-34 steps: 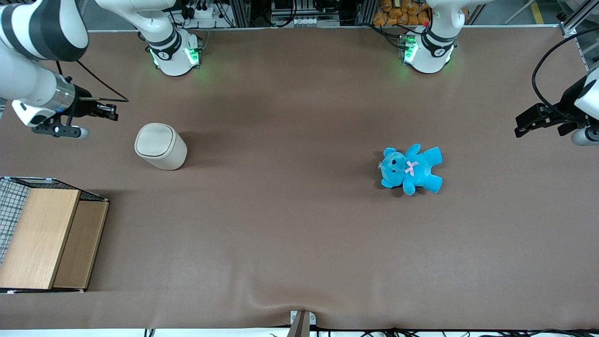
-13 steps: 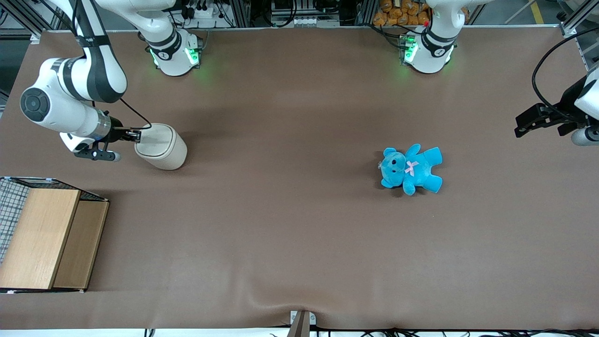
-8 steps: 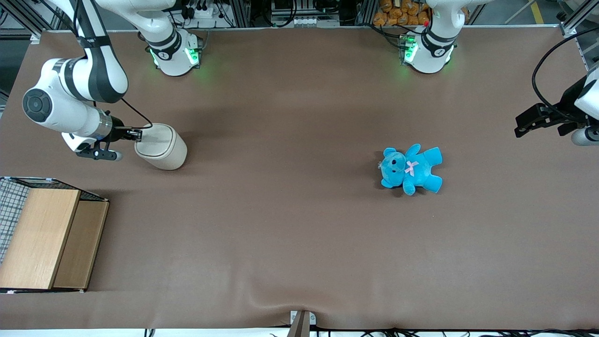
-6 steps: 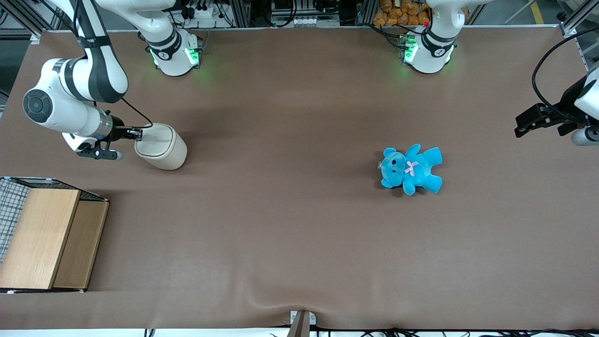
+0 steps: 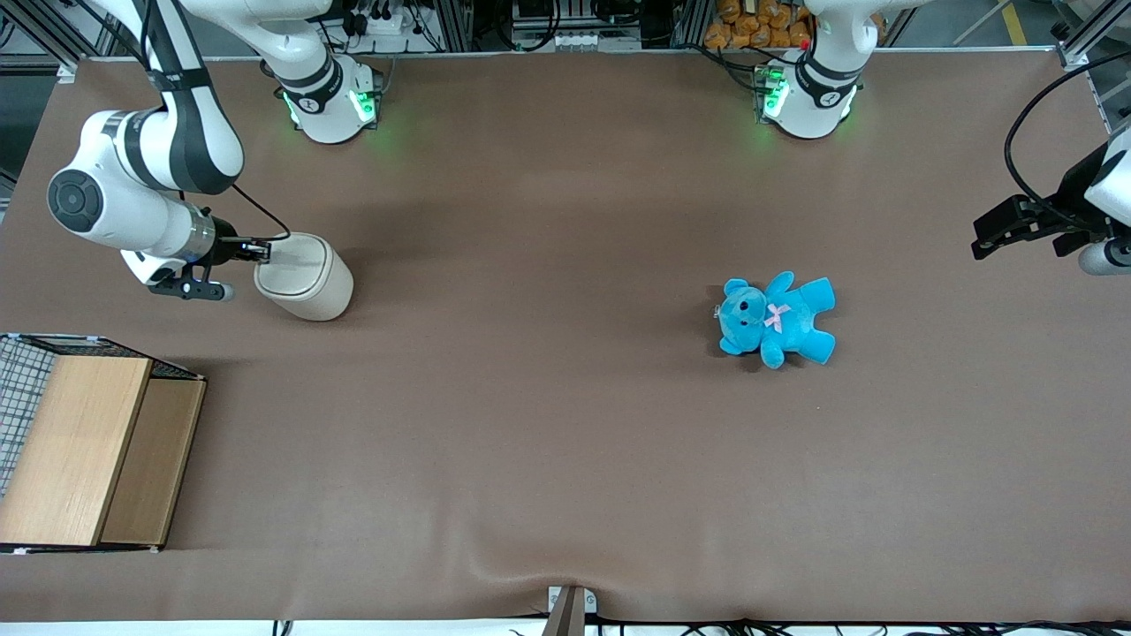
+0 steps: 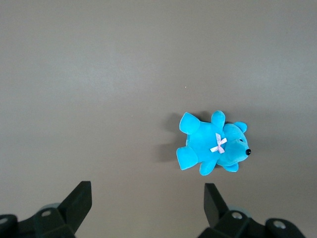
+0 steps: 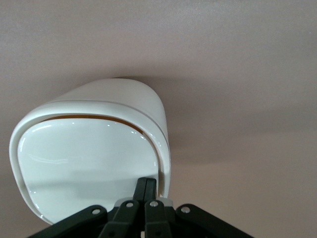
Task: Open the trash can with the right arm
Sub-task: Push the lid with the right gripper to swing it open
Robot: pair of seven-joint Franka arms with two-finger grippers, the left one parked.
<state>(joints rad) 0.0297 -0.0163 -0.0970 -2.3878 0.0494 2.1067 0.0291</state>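
The cream-white trash can (image 5: 305, 276) stands on the brown table toward the working arm's end. Its rounded-square lid (image 7: 84, 163) shows a thin dark gap along one edge. The right arm (image 5: 141, 190) reaches in sideways at lid height. Its gripper (image 5: 259, 252) is shut, fingers pressed together with nothing between them. The fingertips (image 7: 146, 182) rest on the lid just inside its rim, at the edge nearest the arm.
A wooden box with wire mesh (image 5: 84, 446) stands nearer the front camera than the trash can. A blue teddy (image 5: 776, 318) lies toward the parked arm's end, also in the left wrist view (image 6: 213, 144). The arm bases (image 5: 331, 102) stand at the table's back edge.
The right arm came down from above the table's end to the trash can. In the last second it has shifted only slightly, with the shut fingertips staying on the lid edge.
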